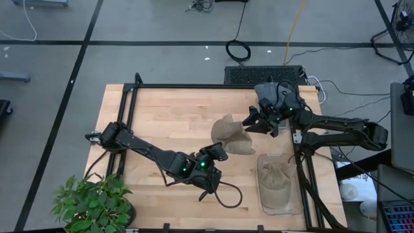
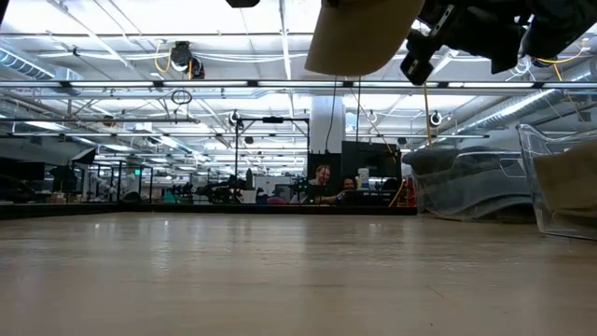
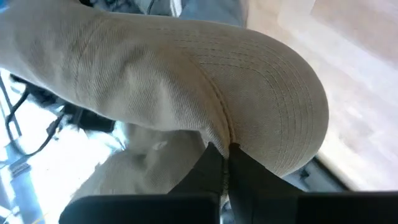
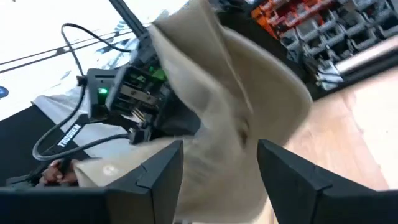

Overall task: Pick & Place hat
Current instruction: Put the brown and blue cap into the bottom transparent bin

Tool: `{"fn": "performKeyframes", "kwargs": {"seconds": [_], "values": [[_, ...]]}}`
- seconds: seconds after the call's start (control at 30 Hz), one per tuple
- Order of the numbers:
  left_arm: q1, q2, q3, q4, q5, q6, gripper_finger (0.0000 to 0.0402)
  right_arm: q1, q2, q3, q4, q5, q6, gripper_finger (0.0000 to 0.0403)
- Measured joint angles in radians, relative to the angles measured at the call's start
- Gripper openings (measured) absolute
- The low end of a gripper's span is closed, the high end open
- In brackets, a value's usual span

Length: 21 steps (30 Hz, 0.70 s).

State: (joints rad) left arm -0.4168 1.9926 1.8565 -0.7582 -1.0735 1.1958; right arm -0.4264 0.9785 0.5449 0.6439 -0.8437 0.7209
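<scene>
Left gripper (image 3: 225, 152) pinching hat (image 1: 231, 134), brim toward table

hat (image 1: 231, 134) mid-table, between both arms | bin (image 1: 278, 207) right of plant (image 1: 90, 204)

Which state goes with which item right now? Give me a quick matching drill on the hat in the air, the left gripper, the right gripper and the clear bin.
Things:
1. tan hat
2. left gripper
3. right gripper
4. clear bin

States:
A. open, beside the hat
B. standing on the table with another tan hat inside
C. lifted off the table
D. shut on the brim

Pairs: 1-C, 2-D, 3-A, 4-B
</scene>
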Motion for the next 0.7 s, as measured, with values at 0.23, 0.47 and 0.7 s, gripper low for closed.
{"fn": "performKeyframes", "kwargs": {"seconds": [0.23, 0.47, 0.7], "values": [[-0.019, 0.000, 0.000, 0.000, -0.052, 0.021, 0.0008, -0.016, -0.037, 0.000, -0.094, -0.045, 0.001, 0.0193], [-0.007, 0.000, 0.000, -0.003, -0.003, -0.003, 0.0008, 0.075, 0.002, 0.000, 0.011, 0.056, 0.081, 0.0195], [0.009, 0.000, 0.000, -0.002, 0.004, -0.018, 0.0008, 0.171, 0.089, 0.000, 0.194, 0.054, 0.137, 0.0192]]}}
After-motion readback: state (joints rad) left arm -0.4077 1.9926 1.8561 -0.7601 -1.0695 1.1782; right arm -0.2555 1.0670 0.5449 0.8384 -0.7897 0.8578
